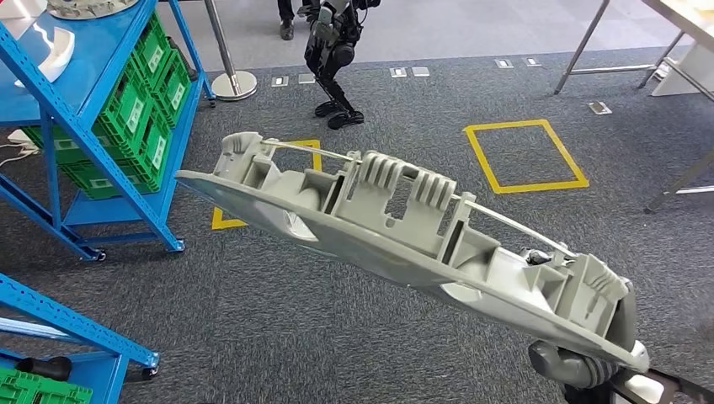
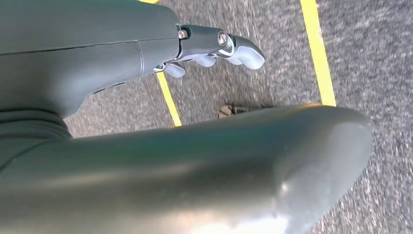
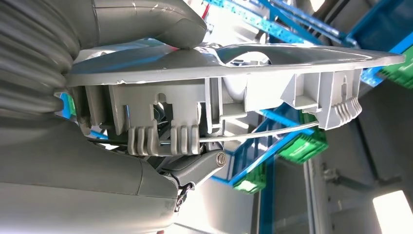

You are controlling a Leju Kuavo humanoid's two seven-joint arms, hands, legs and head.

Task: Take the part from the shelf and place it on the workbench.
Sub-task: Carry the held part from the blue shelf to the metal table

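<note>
Grey carpet (image 1: 278, 311) with yellow taped squares (image 1: 524, 156) stretches beyond the blue shelf (image 1: 80, 109) holding green crates (image 1: 139, 109). Right of that shelf, the long grey part (image 1: 404, 231) hangs tilted in the air, its near end pinched by the right hand (image 1: 581, 358), whose fingers (image 3: 195, 168) stay mostly hidden behind it. The left hand (image 2: 214, 46) hangs over the carpet, fingers extended, holding nothing.

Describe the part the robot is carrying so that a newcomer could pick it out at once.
Start at the blue shelf with green crates, then look right, above the grey carpet. The right hand grips one end of a long, pale grey moulded plastic part, ribbed, with a thin metal rod along it.
</note>
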